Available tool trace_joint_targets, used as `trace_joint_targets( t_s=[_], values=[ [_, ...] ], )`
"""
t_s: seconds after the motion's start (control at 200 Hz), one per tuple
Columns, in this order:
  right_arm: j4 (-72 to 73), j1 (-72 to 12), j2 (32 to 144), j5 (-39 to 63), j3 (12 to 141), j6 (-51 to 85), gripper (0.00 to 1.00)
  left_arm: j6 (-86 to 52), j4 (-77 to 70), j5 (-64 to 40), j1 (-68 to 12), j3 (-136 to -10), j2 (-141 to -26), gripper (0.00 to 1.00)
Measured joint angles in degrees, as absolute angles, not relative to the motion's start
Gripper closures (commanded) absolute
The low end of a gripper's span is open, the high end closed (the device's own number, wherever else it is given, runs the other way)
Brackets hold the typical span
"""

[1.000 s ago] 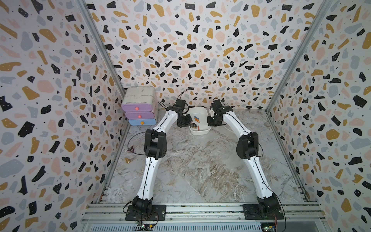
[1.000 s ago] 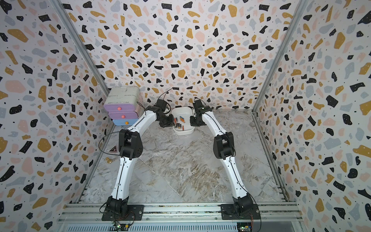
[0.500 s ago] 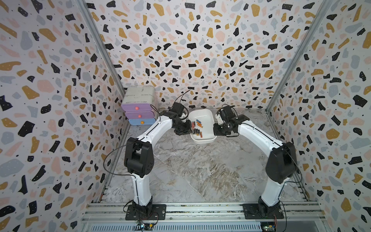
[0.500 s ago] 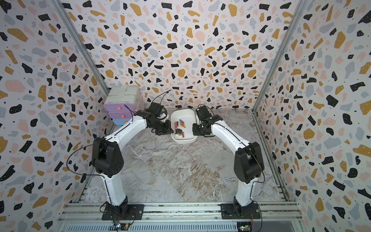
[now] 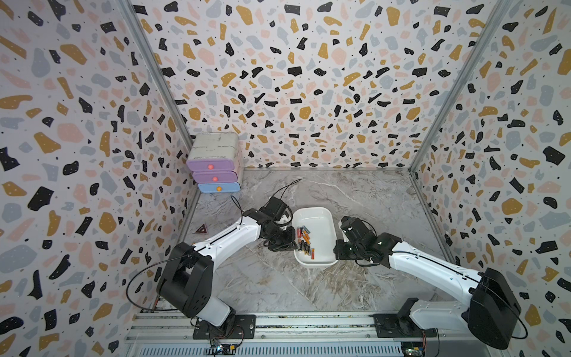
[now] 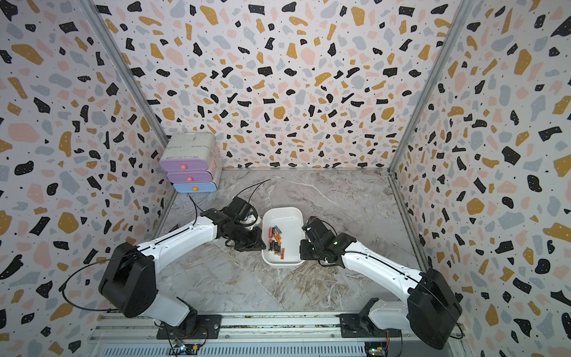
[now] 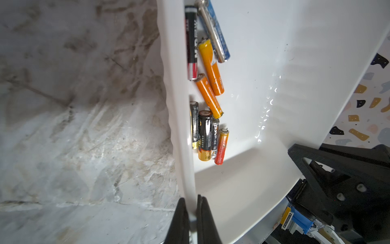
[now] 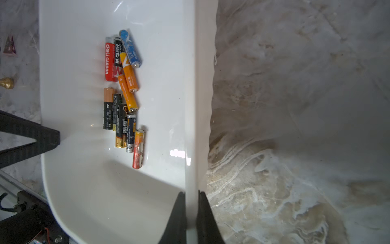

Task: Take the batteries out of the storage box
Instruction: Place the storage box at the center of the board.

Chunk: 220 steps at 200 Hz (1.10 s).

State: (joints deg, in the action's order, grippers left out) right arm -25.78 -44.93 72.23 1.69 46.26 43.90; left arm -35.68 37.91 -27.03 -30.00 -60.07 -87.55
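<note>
The white storage box hangs between both arms over the middle of the marble floor. Several batteries in black, orange, red and blue lie in a loose heap inside, toward its left wall. My left gripper is shut on the box's left rim. My right gripper is shut on the right rim. The right wrist view shows the batteries from above. In the left wrist view the batteries lie close against the wall.
A white drawer unit with purple and blue drawers stands in the back left corner. A small triangular sticker lies on the floor by the left wall, with a little gold object nearby. Patterned walls close three sides.
Both arms have drawn back from the rear wall toward the front, carrying the box with them. The grips on its two rims stay the same.
</note>
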Motion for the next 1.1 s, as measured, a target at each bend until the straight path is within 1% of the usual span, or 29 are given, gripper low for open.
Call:
trace_joint_targets(
  t_s=[0.22, 0.41, 0.516, 0.566, 0.606, 0.646, 0.681, 0.711, 0.771, 0.801, 0.841, 0.916, 0.996, 1.071, 1.101],
  values=[
    [-20.9, -46.0, 76.7, 0.6, 45.0, 46.9, 1.0, -35.4, 36.2, -23.3, -30.5, -59.4, -89.8, 1.0],
    [-19.1, -46.0, 81.6, 1.0, 45.2, 47.4, 1.0, -35.1, 35.7, -20.7, -31.1, -59.4, -92.3, 1.0],
    [-19.0, -46.0, 82.3, 1.0, 46.0, 47.5, 1.0, -35.0, 35.6, -20.2, -31.4, -59.5, -92.5, 1.0],
    [-19.0, -46.0, 82.5, 1.1, 46.0, 47.6, 0.94, -34.9, 35.6, -19.8, -31.6, -59.5, -92.5, 1.0],
    [-18.9, -46.0, 82.5, 1.1, 46.0, 47.7, 0.87, -34.9, 35.6, -19.5, -31.7, -59.5, -92.5, 1.0],
    [-18.9, -46.0, 82.4, 1.1, 46.0, 47.8, 0.77, -34.9, 35.6, -19.2, -31.9, -59.5, -92.5, 1.0],
    [-19.0, -46.0, 82.4, 1.2, 46.0, 47.4, 0.71, -34.7, 35.7, -18.9, -32.0, -59.6, -92.5, 0.89],
    [-19.5, -46.0, 82.4, 1.3, 46.0, 47.1, 0.63, -34.5, 35.6, -18.4, -32.0, -59.7, -92.6, 0.82],
    [-20.2, -46.0, 82.3, 1.3, 45.8, 46.9, 0.51, -33.8, 35.6, -17.0, -31.9, -60.1, -92.9, 0.76],
    [-20.6, -46.0, 82.2, 1.3, 45.7, 47.0, 0.46, -33.5, 35.7, -16.3, -31.9, -60.1, -93.1, 0.73],
    [-21.4, -46.0, 82.0, 1.2, 45.7, 46.1, 0.43, -33.5, 35.8, -15.3, -31.9, -60.1, -93.2, 0.68],
    [-22.1, -46.0, 81.7, 1.2, 45.7, 45.8, 0.43, -33.4, 36.2, -14.0, -31.9, -60.1, -93.2, 0.68],
    [-22.7, -46.0, 81.2, 1.2, 45.8, 44.9, 0.39, -33.4, 37.2, -13.4, -32.0, -60.4, -92.9, 0.67],
    [-24.3, -46.0, 80.7, 0.5, 46.5, 43.4, 0.39, -33.5, 38.5, -12.9, -32.0, -61.0, -92.4, 0.66],
    [-25.3, -46.0, 80.6, 0.2, 47.1, 42.6, 0.39, -33.6, 39.0, -12.9, -32.0, -61.2, -91.9, 0.63]
  ],
)
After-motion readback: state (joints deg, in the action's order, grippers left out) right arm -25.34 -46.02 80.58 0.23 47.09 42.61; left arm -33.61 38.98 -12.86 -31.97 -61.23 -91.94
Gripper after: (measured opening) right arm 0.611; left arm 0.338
